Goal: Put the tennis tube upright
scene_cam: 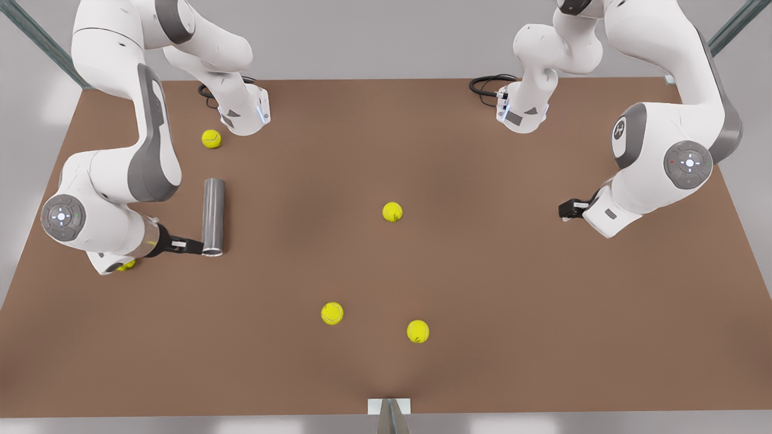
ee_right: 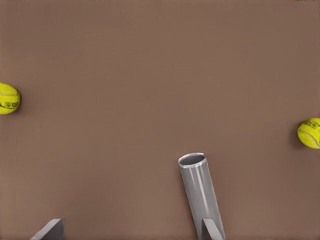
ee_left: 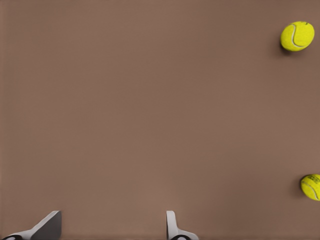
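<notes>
My right gripper (ee_right: 130,222) is low over the table (scene_cam: 482,271), and its two fingers stand wide apart, holding nothing. The tennis tube (ee_right: 200,192) lies flat on its side. One of its ends is just at one of my fingers (ee_right: 210,231); whether they really touch I cannot tell. The body of the tube runs away from my hand, with the open mouth at the far end. It is not between my fingers, it is on the edge of my opening.

The tube is a straight grey cylinder with a smooth, shiny, metal-like skin and a lighter rim around the mouth. I judge that it is hollow and light, and stiff enough not to bend under my fingers. Because it is round and slick, I think it can roll away or slip when I press it. I would take it across the body near one end, both fingers flat on the curved wall, so it can swing up on its other end.

The table is a dull brown, flat surface. Two small yellow tennis balls (ee_right: 7,98) with a fuzzy look lie well apart from my hand, one on each side.

My left gripper (ee_left: 112,215) waits far from the tube over bare table, its fingers also apart.
</notes>
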{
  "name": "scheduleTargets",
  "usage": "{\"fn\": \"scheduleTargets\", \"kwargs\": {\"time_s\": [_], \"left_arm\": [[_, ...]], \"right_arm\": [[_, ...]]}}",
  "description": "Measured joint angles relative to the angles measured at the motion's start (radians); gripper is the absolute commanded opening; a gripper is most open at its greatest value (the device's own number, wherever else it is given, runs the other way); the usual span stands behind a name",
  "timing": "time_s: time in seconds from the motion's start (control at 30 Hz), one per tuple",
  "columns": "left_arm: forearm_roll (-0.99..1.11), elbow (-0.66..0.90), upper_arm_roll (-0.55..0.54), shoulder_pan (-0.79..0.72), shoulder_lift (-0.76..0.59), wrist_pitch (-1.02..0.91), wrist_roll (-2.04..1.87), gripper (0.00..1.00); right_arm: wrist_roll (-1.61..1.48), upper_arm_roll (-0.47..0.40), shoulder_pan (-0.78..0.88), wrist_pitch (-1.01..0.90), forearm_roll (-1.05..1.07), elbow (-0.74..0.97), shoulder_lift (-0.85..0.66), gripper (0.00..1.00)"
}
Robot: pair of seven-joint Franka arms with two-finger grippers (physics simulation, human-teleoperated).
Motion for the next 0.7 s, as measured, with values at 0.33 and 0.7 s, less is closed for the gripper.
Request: {"fn": "scheduleTargets", "kwargs": {"time_s": [0.33,0.7], "left_arm": [[0.004,-0.005,0.0,0.002,0.002,0.0,0.0,1.0],[0.004,-0.005,-0.001,0.003,0.009,0.001,0.001,1.0]], "right_arm": [[-0.011,0.002,0.08,-0.134,-0.052,-0.014,0.06,1.0],[-0.319,0.008,-0.23,0.557,-0.078,-0.817,-0.136,1.0]]}}
